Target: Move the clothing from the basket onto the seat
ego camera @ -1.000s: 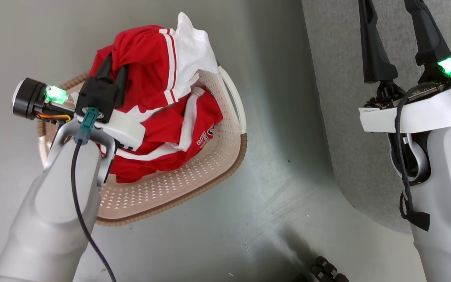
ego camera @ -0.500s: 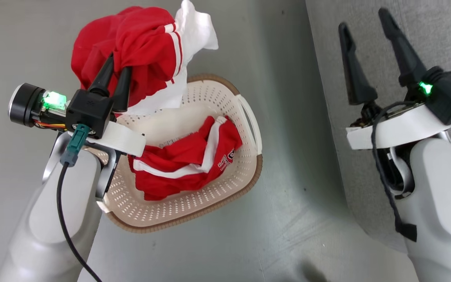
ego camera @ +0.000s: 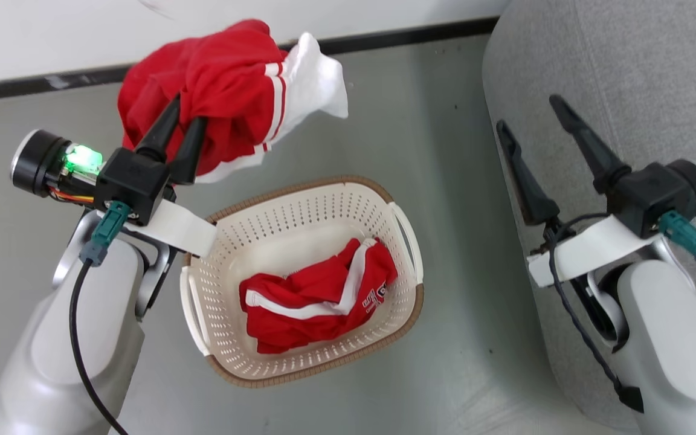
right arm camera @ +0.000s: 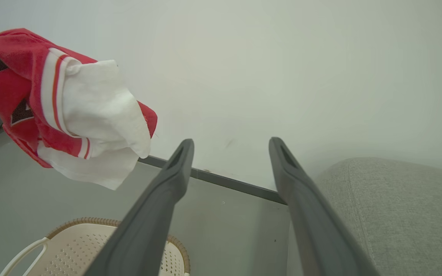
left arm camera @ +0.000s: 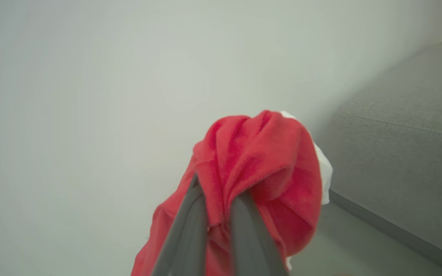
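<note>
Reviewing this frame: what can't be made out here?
- Lettering on the red garment in the basket: head view, too small and creased.
- Tips of the left gripper: head and left wrist views, buried in the held garment.
- Extent of the seat: cut off by the head view's right edge.

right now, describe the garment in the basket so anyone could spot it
Left of the grey seat, a cream basket stands on the floor. A crumpled red garment lies inside. Unlike the held garment in the left gripper, it bears small lettering.
</note>
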`<state>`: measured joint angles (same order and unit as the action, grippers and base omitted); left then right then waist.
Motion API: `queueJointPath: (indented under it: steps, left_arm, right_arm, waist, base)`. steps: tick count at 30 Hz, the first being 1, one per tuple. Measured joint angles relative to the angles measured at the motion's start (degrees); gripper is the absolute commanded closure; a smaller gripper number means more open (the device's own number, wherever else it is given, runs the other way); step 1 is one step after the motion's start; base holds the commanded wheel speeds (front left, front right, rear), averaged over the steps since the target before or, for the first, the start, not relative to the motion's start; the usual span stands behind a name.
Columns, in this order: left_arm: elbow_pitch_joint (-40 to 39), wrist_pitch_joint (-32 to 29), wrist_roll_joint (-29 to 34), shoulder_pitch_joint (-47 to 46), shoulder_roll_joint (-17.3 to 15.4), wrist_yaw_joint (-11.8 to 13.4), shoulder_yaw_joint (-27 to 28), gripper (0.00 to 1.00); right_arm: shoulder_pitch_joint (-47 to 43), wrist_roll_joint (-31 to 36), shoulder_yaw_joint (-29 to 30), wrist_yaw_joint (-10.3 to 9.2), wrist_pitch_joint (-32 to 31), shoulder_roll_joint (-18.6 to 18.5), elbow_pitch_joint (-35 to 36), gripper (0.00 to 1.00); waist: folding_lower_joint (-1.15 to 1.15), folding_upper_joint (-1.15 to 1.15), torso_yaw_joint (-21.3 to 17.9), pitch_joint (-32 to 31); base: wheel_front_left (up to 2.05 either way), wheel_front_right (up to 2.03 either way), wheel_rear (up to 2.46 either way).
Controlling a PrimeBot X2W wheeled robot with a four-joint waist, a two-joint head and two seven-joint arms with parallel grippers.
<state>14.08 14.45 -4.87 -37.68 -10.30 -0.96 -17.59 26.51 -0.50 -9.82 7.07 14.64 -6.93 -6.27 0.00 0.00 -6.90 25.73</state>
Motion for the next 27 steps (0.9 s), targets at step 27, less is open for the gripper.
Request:
queueJointPath:
  steps: [27]
  left_arm:
    - [0.4,-6.9,-4.8,6.6,3.6,-5.6,-10.8,1.00]
  right_arm:
    - [-6.5,-5.5,-21.1,0.01,0.0,-9.5,-7.1,0.00]
  waist:
    - [0.00,0.00,4.3,-18.0]
  base:
    - [0.00,0.00,0.00]
